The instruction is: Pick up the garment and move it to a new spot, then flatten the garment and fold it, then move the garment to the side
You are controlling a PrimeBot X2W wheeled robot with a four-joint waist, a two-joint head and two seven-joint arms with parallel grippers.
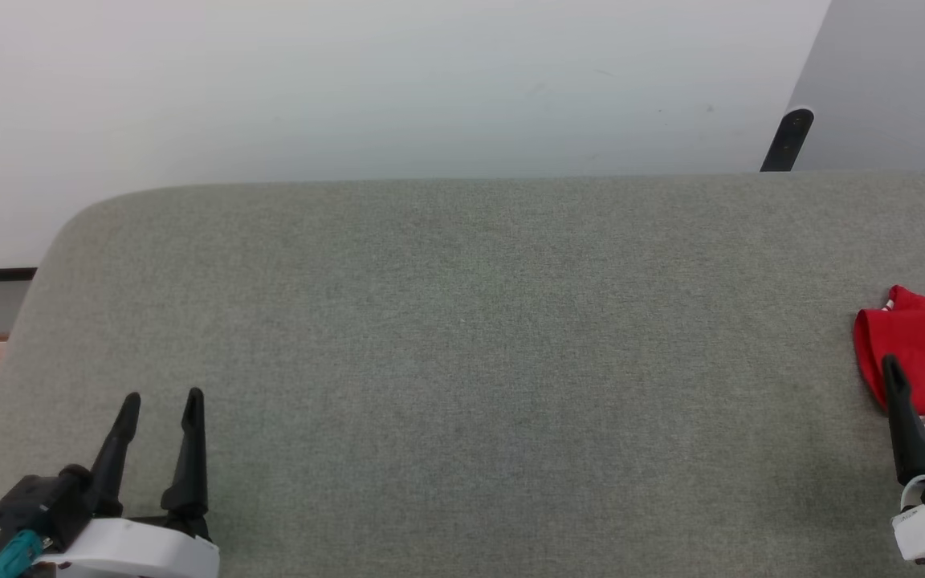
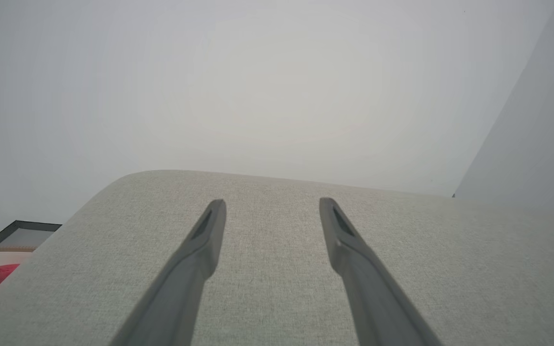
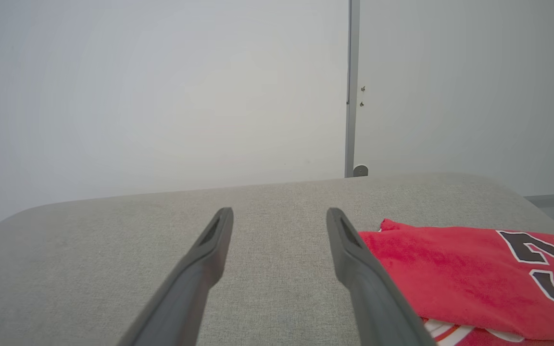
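The left gripper (image 1: 164, 396) stands spread wide over the grey cushion (image 1: 462, 321), holding nothing; the right gripper (image 1: 922, 363) is equally spread, empty, above the garment (image 1: 920, 321) edge. It does not touch the cloth.

garment (image 3: 450, 274): red, black numerals outlined white, red-white stripes. table (image 1: 462, 361): heathered grey fabric. wall (image 1: 350, 80): white.

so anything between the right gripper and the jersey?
Nothing visible. The right gripper is open, and the garment lies well below its fingers on the grey padded table, with no other object between them.
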